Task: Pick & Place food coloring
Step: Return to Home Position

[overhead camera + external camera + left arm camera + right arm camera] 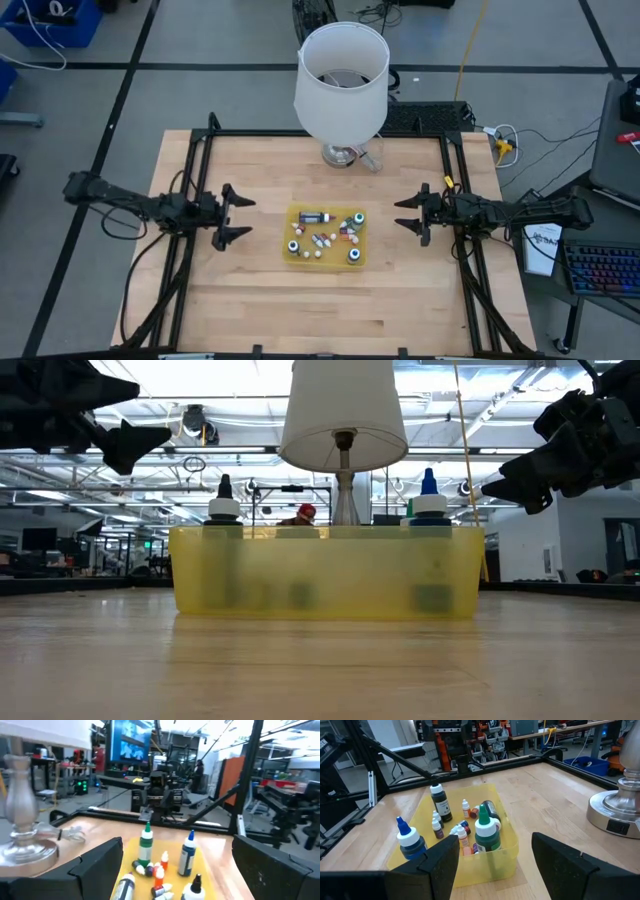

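Observation:
The food coloring bottles (325, 238) sit in a deep-walled yellow tray (292, 257) at the table's middle. Larger bottles with green (486, 832), blue (410, 840) and dark (440, 802) contents stand upright near the tray's corners, and tiny whitish ones (463, 833) stand or lie between them. My left gripper (244, 218) hovers open just left of the tray, above the table. My right gripper (403, 214) hovers open to the tray's right. In the low view both grippers, left (130, 440) and right (510, 485), hang well above the tray's wall (325, 575).
A big white lampshade on a silver lamp base (340, 85) stands at the table's far edge, behind the tray. A black frame (190, 170) borders the table's left, right and far sides. Bare wood lies on the near side of the tray (320, 310).

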Controlling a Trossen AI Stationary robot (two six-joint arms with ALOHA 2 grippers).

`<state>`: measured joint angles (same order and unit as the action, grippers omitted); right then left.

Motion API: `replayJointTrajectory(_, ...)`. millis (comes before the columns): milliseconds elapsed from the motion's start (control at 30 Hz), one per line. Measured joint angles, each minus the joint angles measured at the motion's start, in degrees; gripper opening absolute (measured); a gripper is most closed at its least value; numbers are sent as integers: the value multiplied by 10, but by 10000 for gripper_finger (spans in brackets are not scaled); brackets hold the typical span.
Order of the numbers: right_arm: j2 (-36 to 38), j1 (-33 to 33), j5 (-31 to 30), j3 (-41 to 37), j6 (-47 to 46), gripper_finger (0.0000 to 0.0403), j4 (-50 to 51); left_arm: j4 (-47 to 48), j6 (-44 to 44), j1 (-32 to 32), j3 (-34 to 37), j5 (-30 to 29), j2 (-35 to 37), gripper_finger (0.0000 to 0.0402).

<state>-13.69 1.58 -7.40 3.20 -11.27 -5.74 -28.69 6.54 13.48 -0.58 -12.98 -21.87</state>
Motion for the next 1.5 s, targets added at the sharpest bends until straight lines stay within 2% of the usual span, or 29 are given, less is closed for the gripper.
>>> replayJointTrajectory(167, 0, 0, 0, 0, 0, 238, 0, 43, 1, -18, 0, 43, 20, 368)
replayJointTrajectory(333, 0, 0, 0, 0, 0, 238, 0, 109, 26, -33, 0, 55, 37, 374)
replayJointTrajectory(600, 0, 0, 0, 0, 0, 238, 0, 113, -3, -35, 0, 50, 34, 366)
replayJointTrajectory(1500, 0, 0, 0, 0, 0, 238, 0, 113, 16, -35, 0, 50, 34, 373)
